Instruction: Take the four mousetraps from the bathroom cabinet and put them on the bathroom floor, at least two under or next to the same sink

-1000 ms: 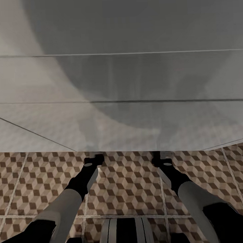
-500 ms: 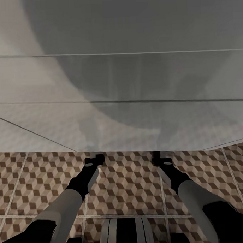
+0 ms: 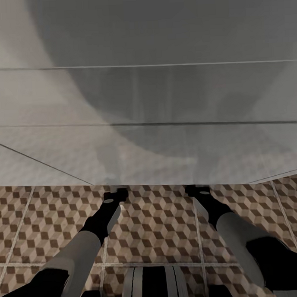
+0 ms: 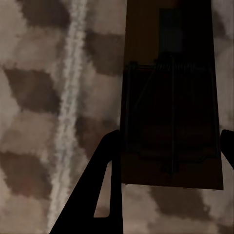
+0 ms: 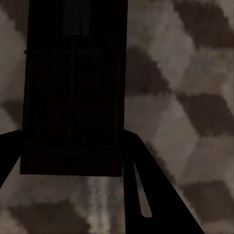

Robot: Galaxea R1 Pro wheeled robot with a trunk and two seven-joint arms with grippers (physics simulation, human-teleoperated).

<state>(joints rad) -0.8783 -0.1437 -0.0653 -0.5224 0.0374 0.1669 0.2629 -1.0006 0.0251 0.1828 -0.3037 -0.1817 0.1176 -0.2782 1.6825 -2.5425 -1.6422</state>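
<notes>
In the left wrist view a brown wooden mousetrap (image 4: 168,63) with dark wire parts sits between the two dark fingers of my left gripper (image 4: 170,139), which is shut on its long edges just above the cube-patterned bathroom floor (image 4: 39,107). The right wrist view shows a second mousetrap (image 5: 73,87), darker in shadow, with my right gripper (image 5: 70,141) shut on it over the same tiles (image 5: 185,102). From the head, both arms reach forward, and their wrists (image 3: 114,196) (image 3: 198,191) pass under the front edge of the white vanity of the bathroom sink (image 3: 148,135), which hides the fingers and traps.
The white vanity spans the whole width ahead and overhangs the hands. Patterned floor tiles (image 3: 156,226) with pale grout lines lie between and beside the arms. My own dark base (image 3: 152,286) shows at the bottom.
The right forearm has shifted slightly, its elbow higher and slightly further left and its wrist a little to the left. The left arm and the camera have stayed still.
</notes>
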